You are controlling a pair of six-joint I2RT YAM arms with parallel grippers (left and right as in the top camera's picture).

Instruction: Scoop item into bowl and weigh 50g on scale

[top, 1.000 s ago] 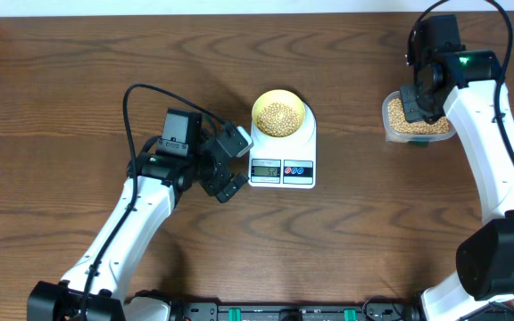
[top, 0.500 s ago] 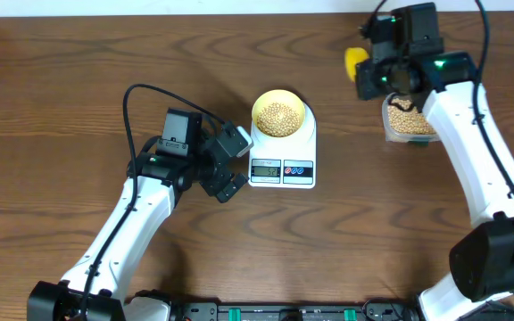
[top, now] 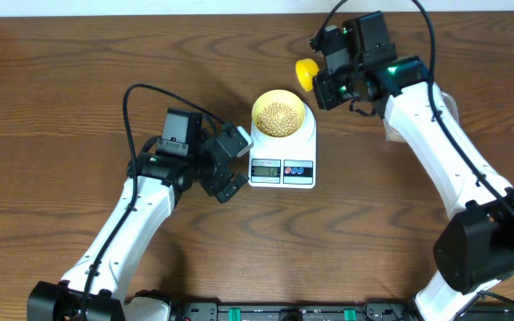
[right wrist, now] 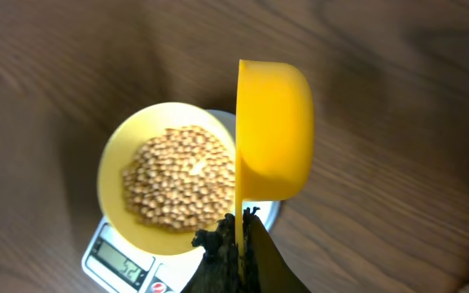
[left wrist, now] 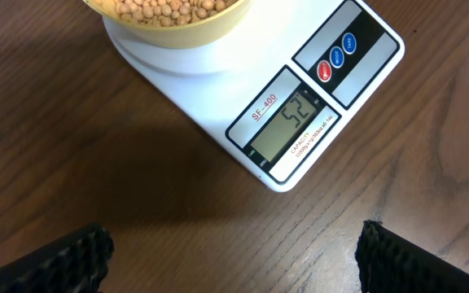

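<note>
The scale (top: 283, 153) sits mid-bench (top: 78, 71), a little nearer the far edge. The bowl (top: 279, 114) stands on its platform, well filled with beans (top: 280, 117), and the display reads 52. Bare wood lies open toward the left edge and along the near edge. The left end effector (top: 239, 165) rests just left of the scale, its jaws spread wide and empty. The right end effector (top: 327, 80) is clamped on the handle of the yellow scoop (top: 306, 70), which hangs turned on its side just beyond the bowl's far-right rim, short of the far edge. A second ago this arm was down near the far right corner; it has swung left. The left arm, scale and bowl have not shifted.
</note>
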